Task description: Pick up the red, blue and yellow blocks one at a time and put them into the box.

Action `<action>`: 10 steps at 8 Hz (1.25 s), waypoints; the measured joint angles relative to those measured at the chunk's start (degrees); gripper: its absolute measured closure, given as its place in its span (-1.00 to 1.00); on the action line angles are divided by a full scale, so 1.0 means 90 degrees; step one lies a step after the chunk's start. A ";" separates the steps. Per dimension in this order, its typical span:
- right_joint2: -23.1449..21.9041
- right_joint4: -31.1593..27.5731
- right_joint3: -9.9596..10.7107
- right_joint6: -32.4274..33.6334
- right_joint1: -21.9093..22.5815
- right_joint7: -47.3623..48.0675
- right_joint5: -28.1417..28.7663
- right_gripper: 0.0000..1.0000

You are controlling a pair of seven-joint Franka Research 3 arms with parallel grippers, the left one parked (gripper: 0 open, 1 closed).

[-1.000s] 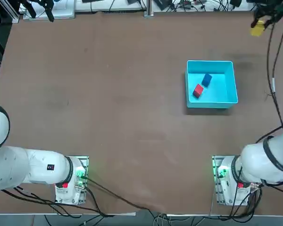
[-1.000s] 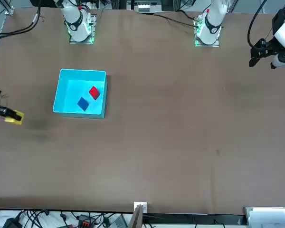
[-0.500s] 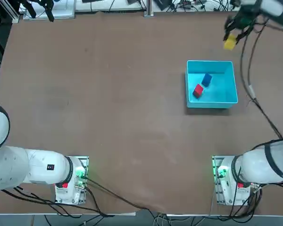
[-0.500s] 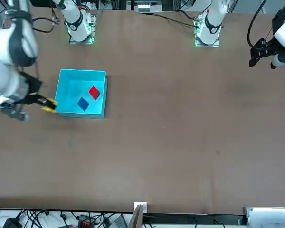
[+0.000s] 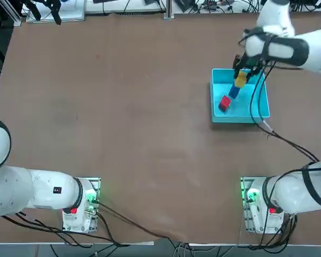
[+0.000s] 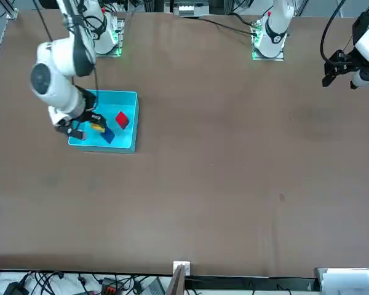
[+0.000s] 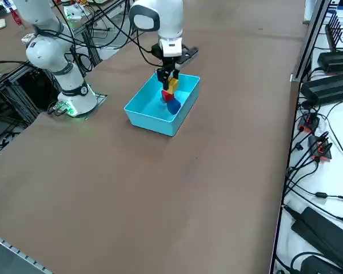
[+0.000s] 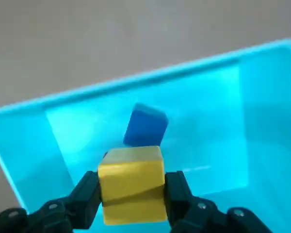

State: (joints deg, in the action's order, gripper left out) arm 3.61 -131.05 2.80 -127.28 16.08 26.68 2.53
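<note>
The cyan box (image 5: 259, 110) (image 6: 126, 98) (image 7: 142, 115) (image 8: 262, 111) sits on the brown table, on the right of the top view. Inside it lie the red block (image 5: 224, 103) (image 6: 122, 120) (image 7: 165, 96) and the blue block (image 5: 234, 91) (image 6: 107, 134) (image 7: 172, 107) (image 8: 145, 124). My right gripper (image 5: 241, 78) (image 6: 96, 126) (image 7: 170, 84) (image 8: 132, 191) hangs above the box, shut on the yellow block (image 5: 240, 78) (image 6: 98, 126) (image 7: 171, 85) (image 8: 132, 189). The yellow block is held in the air just over the blue one.
The right arm's cable (image 5: 281, 140) trails over the table from the box toward the base (image 5: 257, 206). Cables and equipment (image 7: 326, 85) line the table's edge in the right side view.
My right gripper has carried the yellow block from beyond the box's far corner to a spot over the box's inside. The red and blue blocks have not moved.
</note>
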 joint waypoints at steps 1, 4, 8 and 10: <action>0.0025 -0.0160 -0.0002 -0.0076 0.0207 0.0354 -0.0218 -0.43; 0.0273 -0.0272 0.0002 -0.0238 0.0440 0.0842 -0.0554 -0.43; 0.0307 -0.0222 0.0057 -0.0329 0.0434 0.0849 -0.0559 -1.00; 0.0253 -0.0065 0.0066 -0.0331 0.0433 0.0847 -0.0565 -1.00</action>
State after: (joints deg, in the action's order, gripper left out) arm 5.88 -131.64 3.40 -130.26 19.98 34.31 -2.55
